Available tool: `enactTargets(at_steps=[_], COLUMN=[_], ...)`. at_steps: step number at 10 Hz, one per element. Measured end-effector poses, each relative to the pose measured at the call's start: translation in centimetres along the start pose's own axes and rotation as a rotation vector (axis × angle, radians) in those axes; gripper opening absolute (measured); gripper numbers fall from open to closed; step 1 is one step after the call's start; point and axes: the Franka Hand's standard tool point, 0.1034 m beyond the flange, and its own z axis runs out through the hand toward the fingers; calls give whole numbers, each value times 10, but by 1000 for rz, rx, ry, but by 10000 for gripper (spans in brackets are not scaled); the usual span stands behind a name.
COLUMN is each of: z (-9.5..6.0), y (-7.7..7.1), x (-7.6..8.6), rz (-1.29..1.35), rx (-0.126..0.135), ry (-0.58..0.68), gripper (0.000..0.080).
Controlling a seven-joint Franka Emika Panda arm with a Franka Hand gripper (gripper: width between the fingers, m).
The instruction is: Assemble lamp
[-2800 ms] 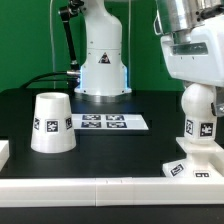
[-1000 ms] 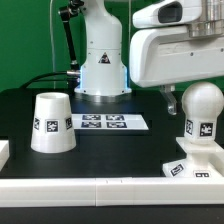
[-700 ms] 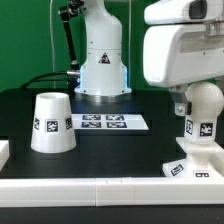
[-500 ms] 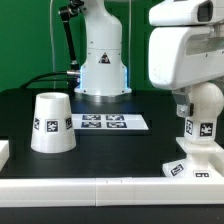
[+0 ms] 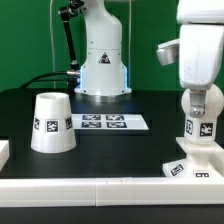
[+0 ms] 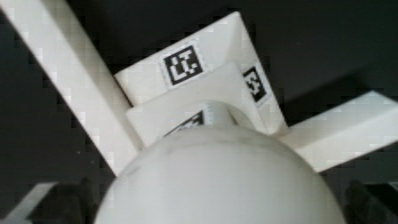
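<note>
In the exterior view, the bulb (image 5: 201,115) is standing upright on the stepped lamp base (image 5: 192,163), at the exterior view's right, near the front of the black table (image 5: 120,150). Its long axis is running vertically, with the round matte white head up and the narrower neck going down into the base. A black-and-white square tag is facing the camera on the bulb's neck, and another is showing on the low square step of the base. The gripper (image 5: 200,88) is hanging directly over the bulb's top, its housing bulky and glossy white, and it is spread apart, not clasping the bulb. The shade (image 5: 50,122), a matte white truncated cone, is sitting well apart at the exterior view's left, wide mouth down and narrow end up, with a tag on its side. The flat marker board (image 5: 103,122) is lying between shade and lamp base, farther back. A white rail (image 5: 100,190) is running along the front edge.

In the wrist view, the bulb's (image 6: 214,175) smooth rounded dome is filling much of the picture, seen end-on. Beyond it the square base (image 6: 205,75) is showing flat tagged faces, and a straight white bar (image 6: 71,75) is crossing diagonally beside it. The fingers are showing at the lower left and right corners, spread apart on either side of the bulb.
</note>
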Motion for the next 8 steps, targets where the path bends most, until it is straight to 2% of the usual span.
enactTargets(at_steps=[3, 4, 8], z=[0, 0, 0], y=[1, 1, 2], x=[0, -1, -2], rz=[-88, -84, -13], rx=[-6, -6, -4], ry=[-5, -5, -3], gripper=[699, 589, 576])
